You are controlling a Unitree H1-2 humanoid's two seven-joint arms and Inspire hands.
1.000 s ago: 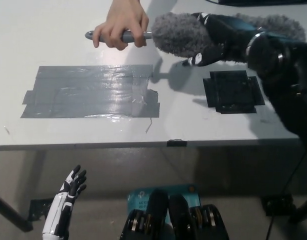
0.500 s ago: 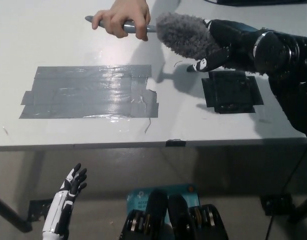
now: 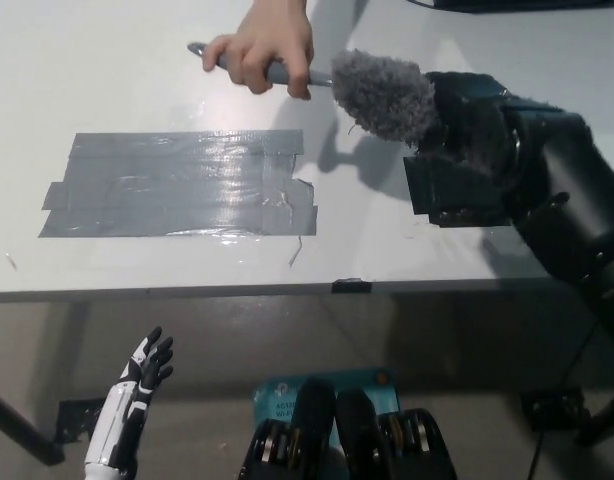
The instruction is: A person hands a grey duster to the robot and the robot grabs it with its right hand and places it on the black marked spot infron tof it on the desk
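At the lower left, below the bench's front edge, the white left hand (image 3: 137, 385) hangs at rest with its fingers spread and nothing in it.

On the white bench (image 3: 137, 80) above it lies a broad patch of grey tape (image 3: 177, 183), stuck flat in overlapping strips, with a loose end curling off its lower right corner.

Further right, at the far side of the bench, a person's hand (image 3: 270, 45) grips the thin grey handle of the grey duster (image 3: 382, 92). The handle runs level from the person's fist toward the right, and the fluffy grey head sticks out beyond it, held above the bench and casting a shadow below.

Directly right of that head is the black right hand (image 3: 477, 135), pressed against the far end of the fluff. The fluff meets the hand at its left side, but whether the fingers are closed around it cannot be told, because the dark hand and the arm hide them.

Beneath the hand, the black marked spot (image 3: 457, 195) is partly covered, with its left edge and lower part showing.
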